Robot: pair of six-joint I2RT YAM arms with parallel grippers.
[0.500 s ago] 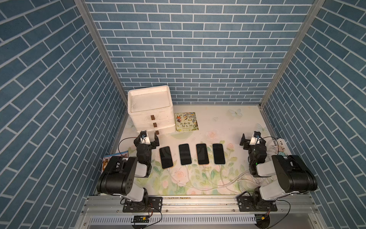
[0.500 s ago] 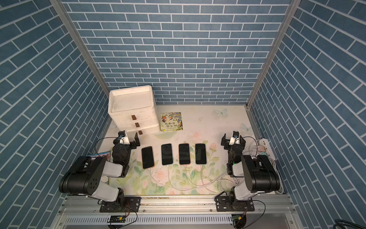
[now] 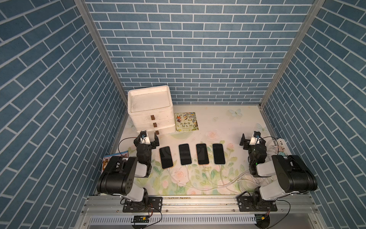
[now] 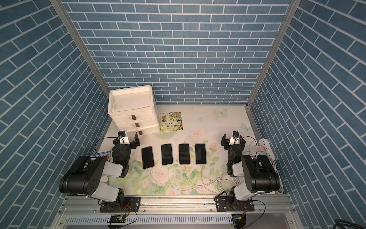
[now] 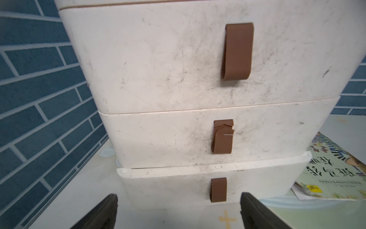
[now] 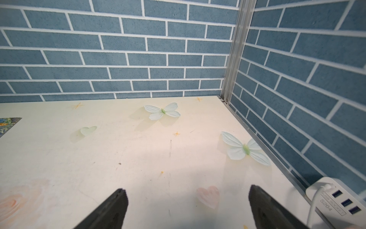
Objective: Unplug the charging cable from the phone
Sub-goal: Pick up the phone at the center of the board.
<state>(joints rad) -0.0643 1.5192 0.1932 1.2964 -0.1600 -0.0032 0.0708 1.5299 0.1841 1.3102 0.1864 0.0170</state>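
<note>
1. A blue-covered book (image 3: 115,158) lies at the left edge of the desk (image 3: 227,123), partly hidden under the left arm.
2. The left gripper (image 3: 147,138) hangs low near the left edge, its jaws spread wide with nothing between them. In the left wrist view the left gripper (image 5: 178,198) faces the bottom drawer of a white drawer unit (image 5: 178,69).
3. The drawer unit (image 3: 148,103) stands in the far left corner, and a picture book (image 3: 186,121) lies flat just beside it.
4. Four phones lie face up in a row across the middle of the desk, between the two arms: the first phone (image 3: 166,157), second phone (image 3: 185,154), third phone (image 3: 202,154) and fourth phone (image 3: 218,153).
5. A white charging cable leaves the near end of each phone. The cables (image 3: 242,176) sweep toward the near right corner and bunch there.
6. The right gripper (image 3: 253,139) hangs near the right edge, well apart from the phones, with its jaws wide and empty; the right wrist view shows only bare desk between its fingers (image 6: 118,200).
7. A white USB socket strip (image 6: 336,196) lies along the right edge with a white plug in it.
</note>
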